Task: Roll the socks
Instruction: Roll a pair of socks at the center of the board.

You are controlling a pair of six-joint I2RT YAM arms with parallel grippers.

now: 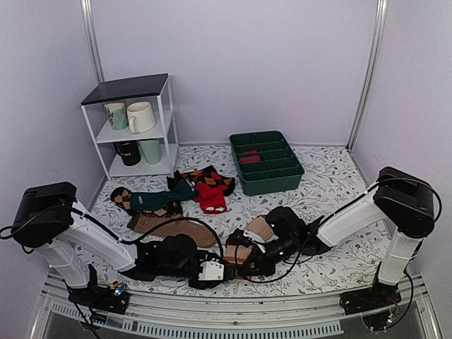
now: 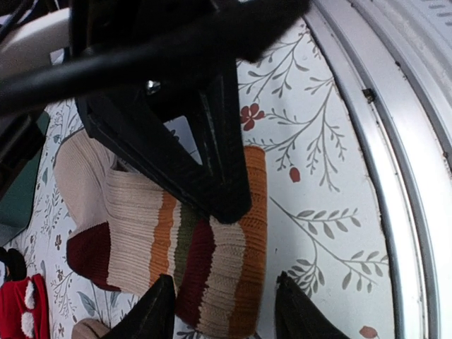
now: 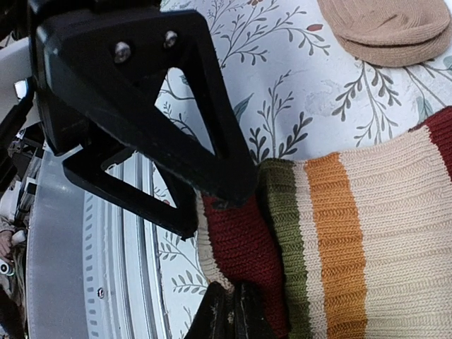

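The socks (image 2: pixel 205 261) lie folded near the table's front edge, beige knit with maroon, olive, orange and cream stripes (image 3: pixel 332 240). In the top view they sit between the two arms (image 1: pixel 251 236). My left gripper (image 2: pixel 226 311) is open, its fingers on either side of the striped end, the right finger clear of the cloth. My right gripper (image 3: pixel 229 314) is shut on the socks, pinching the folded edge at the maroon stripe. From above, the left gripper (image 1: pixel 232 268) and right gripper (image 1: pixel 247 256) meet over the bundle and hide much of it.
A plain brown sock (image 1: pixel 173 227), a teal sock (image 1: pixel 162 200) and red-and-black argyle socks (image 1: pixel 208 185) lie behind the left arm. A green divided tray (image 1: pixel 267 164) stands at the back, a white shelf with mugs (image 1: pixel 134 127) at back left. The metal front rail (image 2: pixel 395 176) runs close by.
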